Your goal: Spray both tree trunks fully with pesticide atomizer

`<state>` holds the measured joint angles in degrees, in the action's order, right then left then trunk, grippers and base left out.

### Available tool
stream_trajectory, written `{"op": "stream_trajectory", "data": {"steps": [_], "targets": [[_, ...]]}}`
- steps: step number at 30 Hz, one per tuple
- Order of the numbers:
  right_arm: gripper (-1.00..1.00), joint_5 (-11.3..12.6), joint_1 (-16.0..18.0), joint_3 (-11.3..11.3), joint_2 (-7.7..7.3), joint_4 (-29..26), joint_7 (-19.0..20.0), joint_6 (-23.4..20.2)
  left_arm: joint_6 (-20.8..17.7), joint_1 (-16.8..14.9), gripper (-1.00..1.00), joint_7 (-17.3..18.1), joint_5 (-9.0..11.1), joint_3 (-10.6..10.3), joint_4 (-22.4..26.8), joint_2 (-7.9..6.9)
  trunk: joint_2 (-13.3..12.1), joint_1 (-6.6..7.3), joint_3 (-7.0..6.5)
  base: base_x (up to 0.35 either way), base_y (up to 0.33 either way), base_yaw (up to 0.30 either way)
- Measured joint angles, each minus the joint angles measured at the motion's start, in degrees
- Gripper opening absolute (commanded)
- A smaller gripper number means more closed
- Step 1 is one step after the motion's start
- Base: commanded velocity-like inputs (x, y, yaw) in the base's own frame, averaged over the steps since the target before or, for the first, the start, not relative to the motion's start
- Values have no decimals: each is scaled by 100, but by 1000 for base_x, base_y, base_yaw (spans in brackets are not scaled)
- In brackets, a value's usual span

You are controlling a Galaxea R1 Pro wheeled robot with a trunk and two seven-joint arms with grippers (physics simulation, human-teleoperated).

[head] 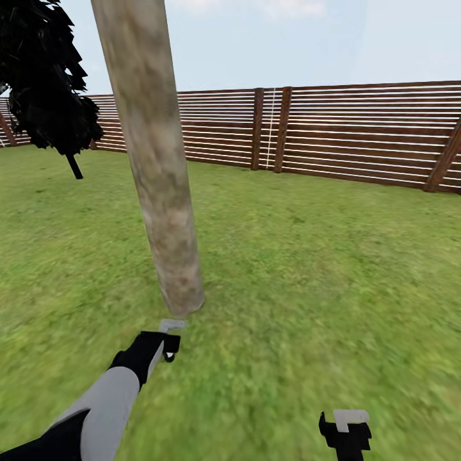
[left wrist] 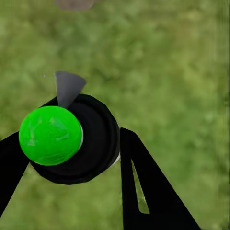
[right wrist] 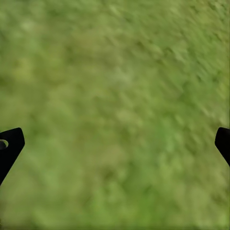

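Note:
My left gripper [head: 165, 349] is shut on the pesticide atomizer [left wrist: 72, 143], a black body with a bright green round cap and a grey nozzle. In the head view the atomizer's grey nozzle [head: 171, 325] points at the foot of a tree trunk [head: 157, 166], a thick mottled grey-tan column leaning slightly left, a short gap ahead. The trunk's base [left wrist: 74, 4] also edges into the left wrist view. Low on the right, my right gripper [head: 346, 430] hangs over grass, open [right wrist: 115, 143] and holding nothing. No pesticide is in view.
Green lawn [head: 320, 269] spreads all around. A brown slatted fence [head: 358, 134] closes the far side. A black narrow tree [head: 45, 83] stands at the far left.

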<state>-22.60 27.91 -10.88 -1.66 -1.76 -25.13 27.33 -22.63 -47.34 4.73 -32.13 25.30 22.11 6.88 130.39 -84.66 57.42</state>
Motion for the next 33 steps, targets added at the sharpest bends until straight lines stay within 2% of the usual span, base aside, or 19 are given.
{"op": "stream_trajectory", "data": {"steps": [2, 5, 14, 18, 21, 25, 28, 30, 33], "targets": [[100, 0, 0, 0, -1, 1, 0, 0, -2, -49, -100, -6, -17, -7, 36, 156, 0, 0, 0, 0, 0, 0], [100, 0, 0, 1, -1, 1, 0, 0, -5, -82, -100, -18, -48, 0, 71, 198, 0, 0, 0, 0, 0, 0], [100, 0, -8, 0, -1, 1, 0, 0, -3, -63, -100, -19, -42, 26, 84, 149, 0, 3, 0, 299, 0, 0], [100, 0, -9, 1, -1, 1, 0, 0, 2, -39, -100, -22, -52, 22, 111, 124, 0, 1, 0, 94, 0, 0], [100, 0, -9, 1, -1, 1, 0, 0, 1, 0, -100, -32, -67, 11, 342, 21, 0, 0, 0, 9, 0, 0], [100, 0, -9, 1, -1, 1, 0, 0, 19, 18, -100, -14, -47, 9, 409, -90, 0, 0, 0, 1, 0, 0], [100, 0, -9, 1, 5, 1, 2, 0, 649, 181, -100, -33, -38, 42, 334, -105, 0, 0, 0, 0, 0, 0], [100, -5, -9, 1, 7, 1, 8, 0, 1039, 300, -100, -31, -41, 227, 306, -104, 0, 0, 0, 0, 0, 0], [100, -8, -9, 0, 3, 1, 9, 0, 1168, 350, -100, -20, -39, 304, 223, -101, 0, 0, 0, 0, 0, 0]]}}
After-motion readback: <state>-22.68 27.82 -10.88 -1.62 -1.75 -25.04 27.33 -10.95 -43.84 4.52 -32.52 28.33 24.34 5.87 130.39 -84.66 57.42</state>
